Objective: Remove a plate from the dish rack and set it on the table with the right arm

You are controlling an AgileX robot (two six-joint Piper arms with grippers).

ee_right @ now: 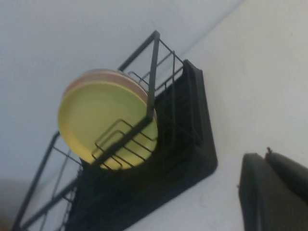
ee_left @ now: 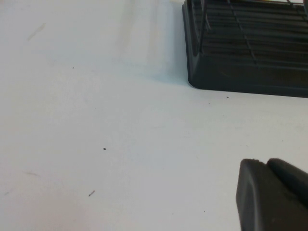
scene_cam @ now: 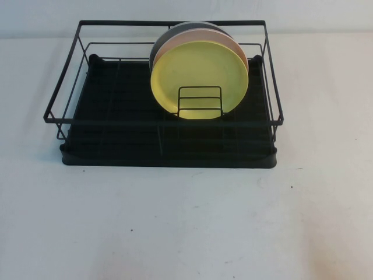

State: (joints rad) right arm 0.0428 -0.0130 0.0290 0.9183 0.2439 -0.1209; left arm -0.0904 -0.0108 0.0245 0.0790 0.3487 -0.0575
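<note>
The pale yellow plate (scene_cam: pixel 198 79) stands on edge in the small wire holder (scene_cam: pixel 200 88) inside the black dish rack (scene_cam: pixel 169 153), facing front. It also shows in the right wrist view (ee_right: pixel 96 118), behind the rack's wire frame (ee_right: pixel 153 72). Neither arm shows in the high view. My right gripper (ee_right: pixel 266 156) is shut and empty, low over the white table (scene_cam: pixel 186 227), off to the rack's right side and apart from it. My left gripper (ee_left: pixel 266 162) is shut and empty over the table near the rack's left front corner (ee_left: pixel 231 77).
A pale pink plate (scene_cam: pixel 236 48) and a dark grey plate (scene_cam: pixel 158 45) stand right behind the yellow one. The rack's high wire rim (scene_cam: pixel 163 122) crosses in front of the plates. White table lies in front of and beside the rack.
</note>
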